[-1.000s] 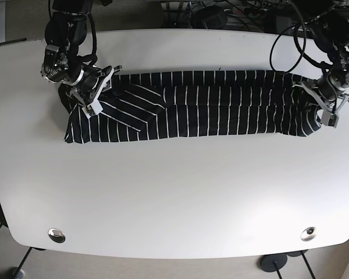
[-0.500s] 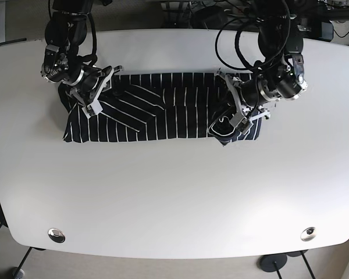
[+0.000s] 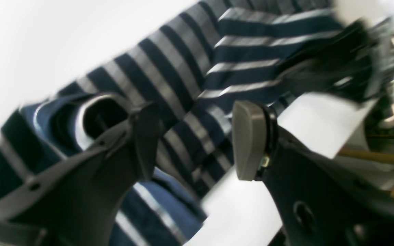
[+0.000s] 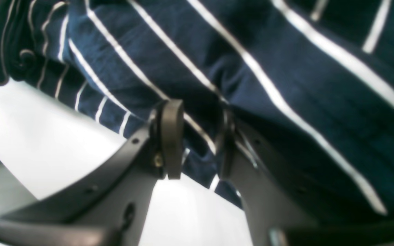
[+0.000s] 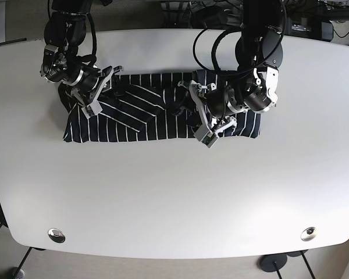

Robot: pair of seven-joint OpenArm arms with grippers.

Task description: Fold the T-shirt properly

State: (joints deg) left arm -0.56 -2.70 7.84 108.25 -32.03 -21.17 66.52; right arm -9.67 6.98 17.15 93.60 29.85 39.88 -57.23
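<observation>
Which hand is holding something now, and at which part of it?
The right hand pinches the T-shirt at its sleeve end, near the edge. The left hand is open above the folded-over part and holds nothing.

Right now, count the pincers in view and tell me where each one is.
2. The right pincer is clamped on the T-shirt at its left end in the base view; the left pincer is open above the shirt's folded right part.
</observation>
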